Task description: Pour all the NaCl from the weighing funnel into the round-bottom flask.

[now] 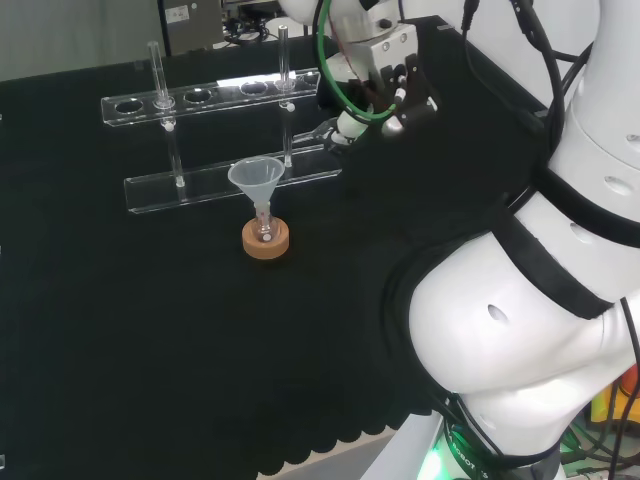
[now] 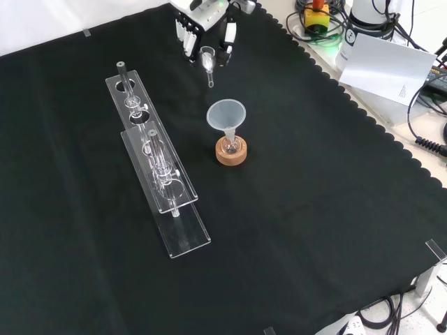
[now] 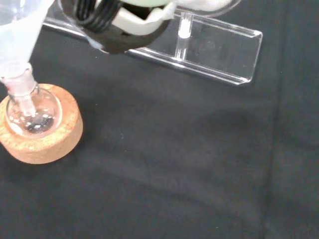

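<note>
A small round-bottom flask (image 1: 264,228) (image 2: 231,144) stands upright on a cork ring (image 1: 266,243) (image 2: 231,153) near the middle of the cloth. A clear plastic funnel (image 1: 256,176) (image 2: 226,113) sits in its neck. In the wrist view the flask (image 3: 34,110) has a little pale material at its bottom. The hand (image 1: 388,88) (image 2: 202,24) hovers above the cloth, to the right of the flask in the head view. Its fingers are curled on a small glass weighing funnel (image 1: 332,133) (image 2: 207,59), whose spout points towards the plastic funnel. The two stand apart.
A clear acrylic tube rack (image 1: 215,140) (image 2: 157,164) (image 3: 219,47) with a few glass tubes stands beyond the flask in the head view. White papers (image 2: 387,70) and cables lie off the cloth's scalloped edge. The arm's white links (image 1: 540,300) rise at the head view's right.
</note>
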{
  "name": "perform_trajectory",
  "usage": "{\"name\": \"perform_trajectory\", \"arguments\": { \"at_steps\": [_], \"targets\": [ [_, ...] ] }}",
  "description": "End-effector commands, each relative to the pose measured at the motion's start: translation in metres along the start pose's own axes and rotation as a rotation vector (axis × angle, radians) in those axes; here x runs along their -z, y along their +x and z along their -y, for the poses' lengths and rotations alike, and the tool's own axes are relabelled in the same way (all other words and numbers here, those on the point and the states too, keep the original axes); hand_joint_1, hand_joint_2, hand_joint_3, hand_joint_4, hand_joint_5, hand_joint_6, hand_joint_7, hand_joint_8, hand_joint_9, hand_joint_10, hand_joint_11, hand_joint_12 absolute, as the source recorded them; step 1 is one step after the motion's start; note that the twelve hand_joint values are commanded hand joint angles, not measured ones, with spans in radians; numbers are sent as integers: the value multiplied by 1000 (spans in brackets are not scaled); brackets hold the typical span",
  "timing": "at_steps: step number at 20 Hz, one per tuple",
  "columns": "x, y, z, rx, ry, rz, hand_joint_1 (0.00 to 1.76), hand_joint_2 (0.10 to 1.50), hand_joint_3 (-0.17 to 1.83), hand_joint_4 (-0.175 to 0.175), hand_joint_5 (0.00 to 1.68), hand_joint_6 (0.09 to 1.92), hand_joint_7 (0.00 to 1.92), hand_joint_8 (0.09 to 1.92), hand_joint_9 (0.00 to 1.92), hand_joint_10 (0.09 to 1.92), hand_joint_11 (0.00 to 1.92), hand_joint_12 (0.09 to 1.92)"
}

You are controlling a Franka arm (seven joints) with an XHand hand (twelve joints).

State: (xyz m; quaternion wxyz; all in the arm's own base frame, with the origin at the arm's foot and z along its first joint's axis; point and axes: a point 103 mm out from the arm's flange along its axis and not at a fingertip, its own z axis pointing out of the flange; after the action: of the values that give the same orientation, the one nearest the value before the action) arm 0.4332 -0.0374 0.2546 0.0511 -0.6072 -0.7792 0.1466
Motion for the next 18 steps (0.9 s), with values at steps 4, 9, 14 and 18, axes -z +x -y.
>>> {"name": "perform_trajectory", "arguments": {
  "at_steps": [4, 9, 14, 18],
  "targets": [
    [0, 16, -6, 26, 24, 36, 1282, 910, 274, -175, 1110, 817, 1155, 799, 1368, 411, 1256, 742],
    [1, 20, -8, 32, 38, 49, 1282, 910, 274, -175, 1110, 817, 1155, 798, 1369, 409, 1257, 741],
    [4, 25, -10, 38, 50, 63, 1282, 910, 274, -175, 1111, 816, 1156, 797, 1370, 407, 1258, 739],
    [5, 31, -11, 46, 63, 84, 1283, 910, 274, -175, 1111, 815, 1156, 796, 1370, 406, 1259, 739]
  ]
}}
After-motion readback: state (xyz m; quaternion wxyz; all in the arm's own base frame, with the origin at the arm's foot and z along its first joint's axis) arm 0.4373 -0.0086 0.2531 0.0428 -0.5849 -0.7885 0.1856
